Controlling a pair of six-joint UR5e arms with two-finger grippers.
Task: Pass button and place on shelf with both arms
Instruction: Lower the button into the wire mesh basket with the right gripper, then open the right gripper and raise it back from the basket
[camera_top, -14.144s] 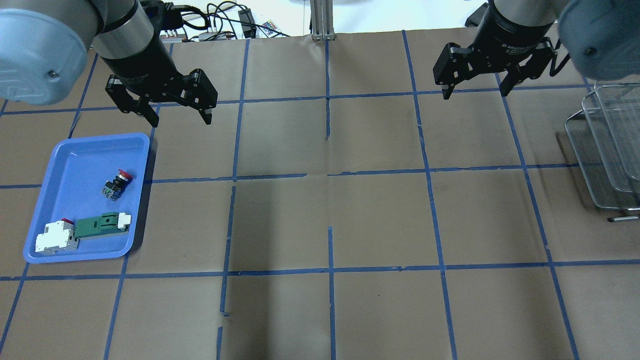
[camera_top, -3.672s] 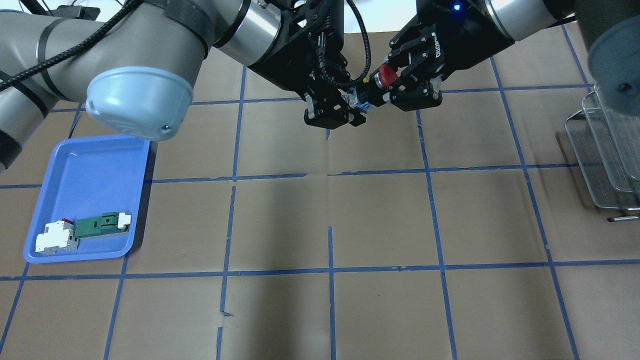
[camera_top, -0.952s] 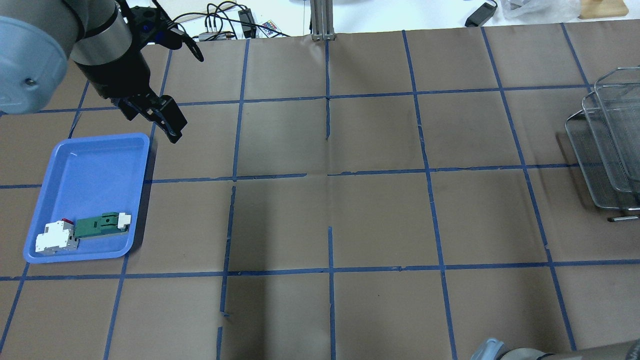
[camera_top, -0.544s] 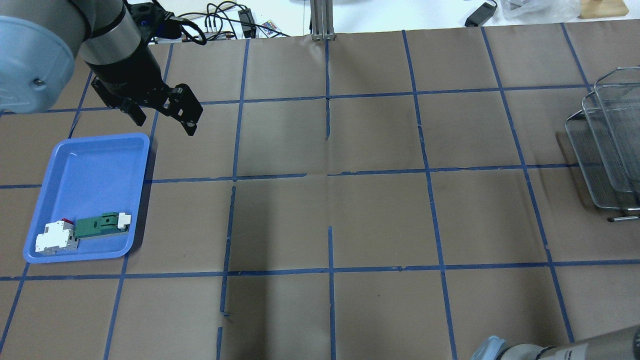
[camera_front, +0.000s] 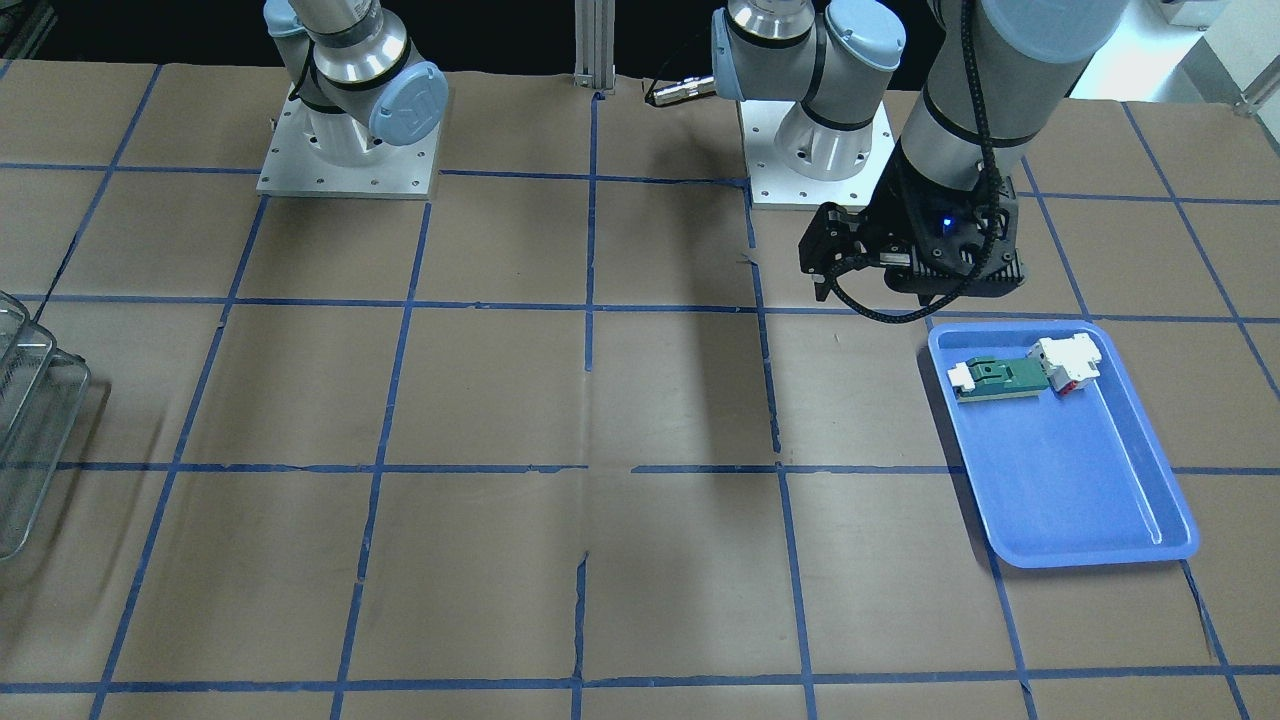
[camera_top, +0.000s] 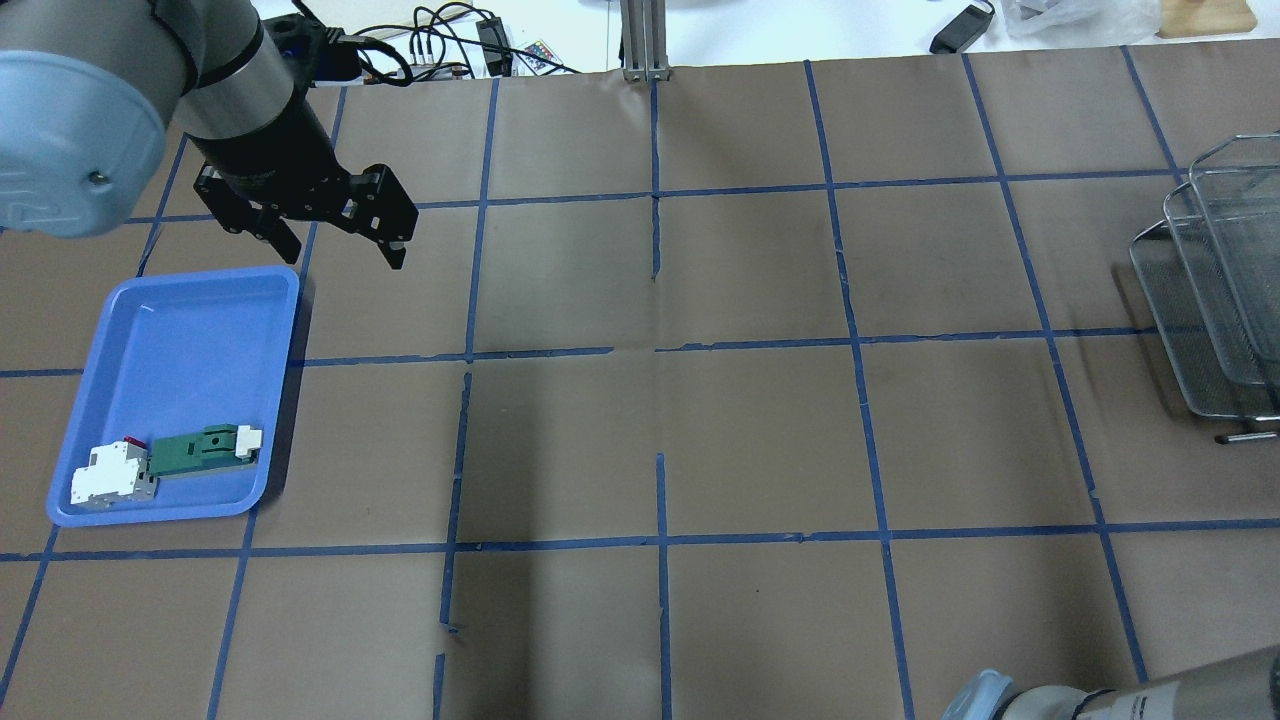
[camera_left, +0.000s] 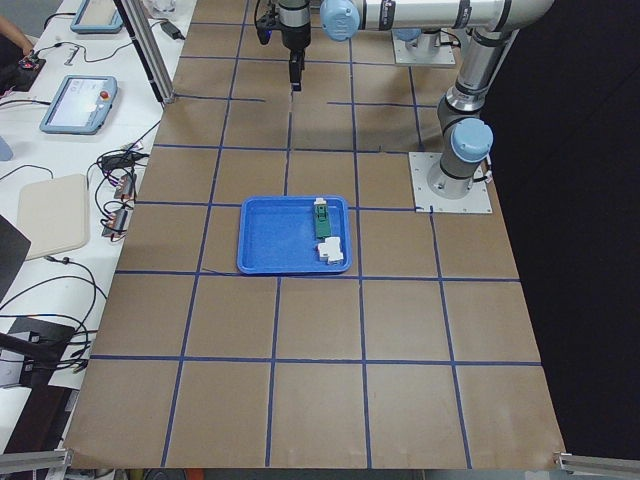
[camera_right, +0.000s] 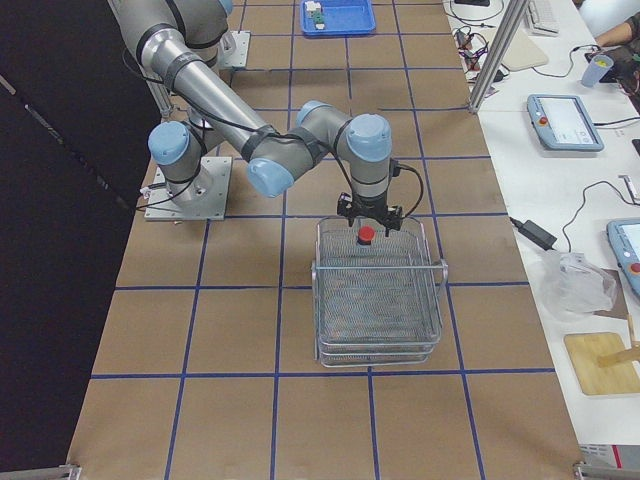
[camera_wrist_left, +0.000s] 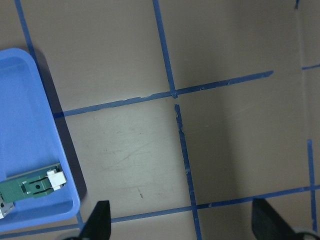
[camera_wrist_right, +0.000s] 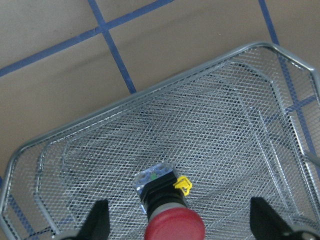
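Note:
The button (camera_wrist_right: 167, 207), red cap on a black body, sits on the mesh of the shelf (camera_wrist_right: 235, 145), cap towards the camera. My right gripper (camera_wrist_right: 180, 222) is open right over it, fingers (camera_wrist_right: 99, 220) wide on both sides and clear of it. In the exterior right view the button (camera_right: 366, 236) lies at the far end of the shelf's (camera_right: 380, 300) top tray, just below the right gripper (camera_right: 366, 213). My left gripper (camera_top: 343, 255) is open and empty, hanging past the far right corner of the blue tray (camera_top: 170, 310).
The blue tray holds a white-and-red block (camera_top: 110, 475) and a green flat part (camera_top: 200, 450) at its near end. The shelf (camera_top: 1215, 300) stands at the table's right edge. The right arm's elbow (camera_top: 1100, 695) shows at the bottom right.
The handover in mid-table is over and the button has left the overhead view. In the last second the left gripper turned and shifted slightly right by the tray. The right arm's elbow came further into view.

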